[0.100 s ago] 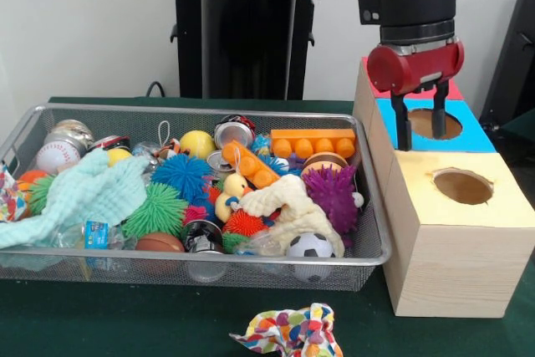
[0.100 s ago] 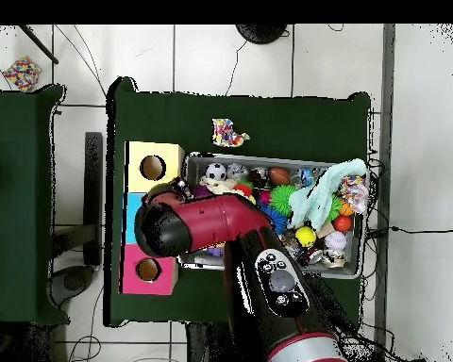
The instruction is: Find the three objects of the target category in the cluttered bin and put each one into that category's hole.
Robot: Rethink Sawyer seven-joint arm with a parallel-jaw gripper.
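Observation:
My gripper [image 1: 420, 125] hangs open and empty just above the round hole of the blue-topped box [image 1: 472, 133]; its two black fingers [image 1: 402, 125] straddle the hole's left part. In the overhead view the red wrist [image 2: 162, 226] covers the gripper and the blue box. The wire bin [image 1: 378, 244] to the left is full of clutter: a soccer ball [image 1: 310, 246], a baseball [image 1: 57, 156], a yellow ball [image 1: 197, 143], a blue spiky ball [image 1: 182, 175], a purple spiky ball [image 1: 332, 191], a tin can [image 1: 233, 132], a rubber duck [image 1: 233, 190] and an orange toy brick [image 1: 313, 143].
A yellow-topped wooden box [image 1: 418, 177] with a hole stands nearest, and a red-topped box [image 1: 456, 89] lies behind the blue one. A mint cloth [image 1: 84, 198] and a cream cloth [image 1: 292, 211] lie in the bin. A crumpled multicoloured cloth [image 1: 291, 332] sits on the green table.

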